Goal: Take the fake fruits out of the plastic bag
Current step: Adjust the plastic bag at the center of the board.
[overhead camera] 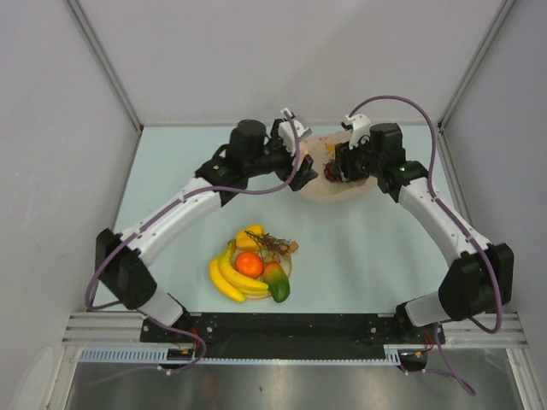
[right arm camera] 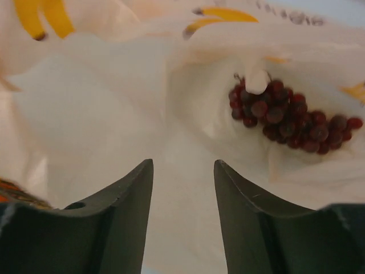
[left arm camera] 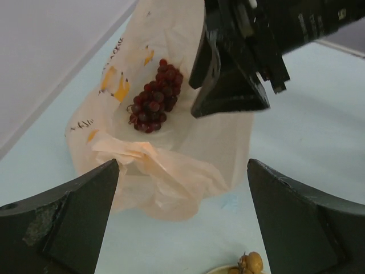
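The grape bunch (left arm camera: 155, 97) is seen inside the plastic bag (left arm camera: 171, 177) at the far side of the counter (overhead camera: 359, 248). It is partly crowded by the right end effector (right arm camera: 183, 162), whose fingers are parted above the film. The left end effector (left arm camera: 182, 165) is held wide open. The banana bunch (overhead camera: 224, 278), orange ball (overhead camera: 249, 264), pepper piece (overhead camera: 250, 237) and mango (overhead camera: 277, 283) are gathered on the plate (overhead camera: 293, 254). The bag's dark lettering is too blurred to be read.

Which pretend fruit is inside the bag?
The dark red grape bunch lies in the peach plastic bag; the yellow bananas, orange ball, yellow pepper and green-red mango sit outside it.
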### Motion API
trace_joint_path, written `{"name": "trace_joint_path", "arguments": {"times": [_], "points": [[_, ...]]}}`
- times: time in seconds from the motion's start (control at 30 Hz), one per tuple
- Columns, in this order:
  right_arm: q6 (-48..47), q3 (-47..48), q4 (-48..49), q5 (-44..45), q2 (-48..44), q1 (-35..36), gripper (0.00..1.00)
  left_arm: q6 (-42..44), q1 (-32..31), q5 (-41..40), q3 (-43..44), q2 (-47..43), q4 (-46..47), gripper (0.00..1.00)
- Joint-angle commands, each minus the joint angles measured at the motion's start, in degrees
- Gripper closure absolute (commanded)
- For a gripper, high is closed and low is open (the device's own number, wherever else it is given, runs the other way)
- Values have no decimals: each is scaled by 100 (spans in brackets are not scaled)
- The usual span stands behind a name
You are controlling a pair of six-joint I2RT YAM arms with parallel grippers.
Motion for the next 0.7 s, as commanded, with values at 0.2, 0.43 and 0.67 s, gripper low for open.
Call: {"name": "trace_joint_path", "arguments": {"times": [0.2,0.43,0.67], "points": [[220,-1170,-440,68,-178,-490,55,539,-197,-390,376,474,-181,100],[360,-2122,-136,-11,-436,-516,55,1578,-205,175,-688,-45,-735,100],[-368,-928,1149,199,907,-595,49,1781,-205,79,-576,51,-603,100]]}}
